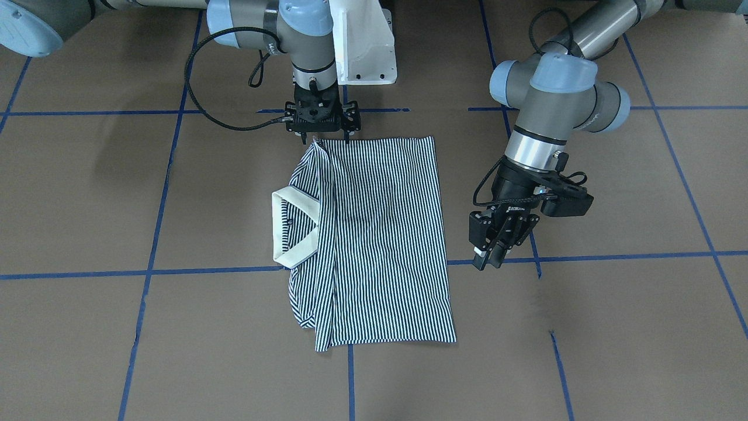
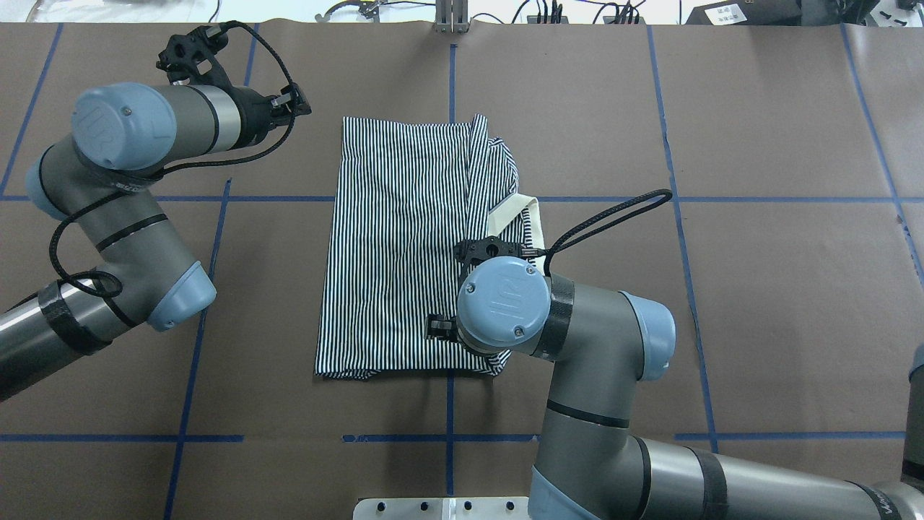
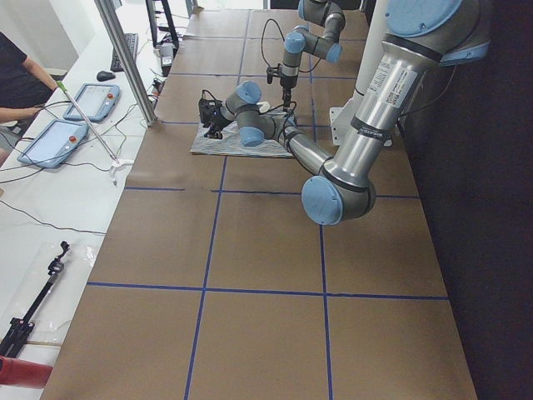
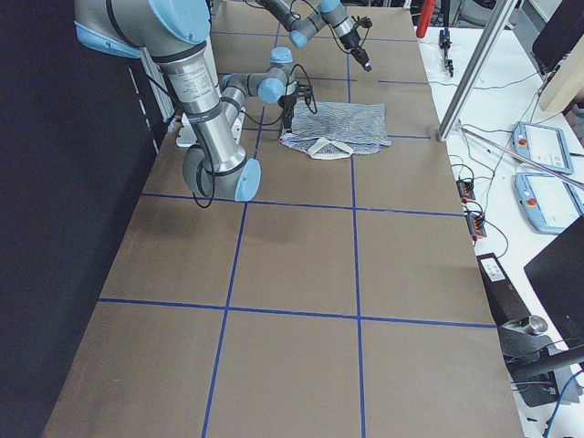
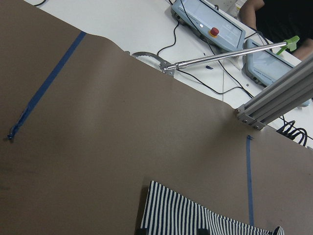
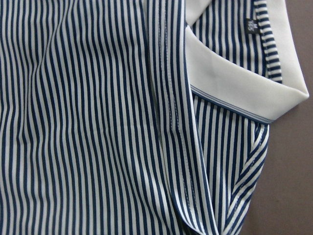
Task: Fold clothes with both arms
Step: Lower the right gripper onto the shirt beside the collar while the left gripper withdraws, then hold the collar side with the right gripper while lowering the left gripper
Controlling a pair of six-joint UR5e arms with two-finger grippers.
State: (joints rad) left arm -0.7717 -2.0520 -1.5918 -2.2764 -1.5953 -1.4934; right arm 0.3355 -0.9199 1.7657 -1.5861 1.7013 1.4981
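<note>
Closest to us, the polo shirt [image 1: 380,234] lies flat mid-table, its collar [image 1: 298,228] toward our right side and its hem toward our left. Our right gripper [image 1: 325,137] stands spread over the robot-side edge, nearer of the 2. Our left gripper [image 1: 489,259], seemingly parted, hovers beside the hem.

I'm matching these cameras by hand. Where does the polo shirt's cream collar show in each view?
Front-facing: collar left of centre, on the shirt's left edge.
Overhead: centre, on the shirt's right edge.
Exterior left: too small and blocked to tell.
Exterior right: upper middle, on the shirt's near edge.
Left wrist: not in it.
Right wrist: upper right.
Shared landmark: the blue tape line that runs up to the collar.
</note>
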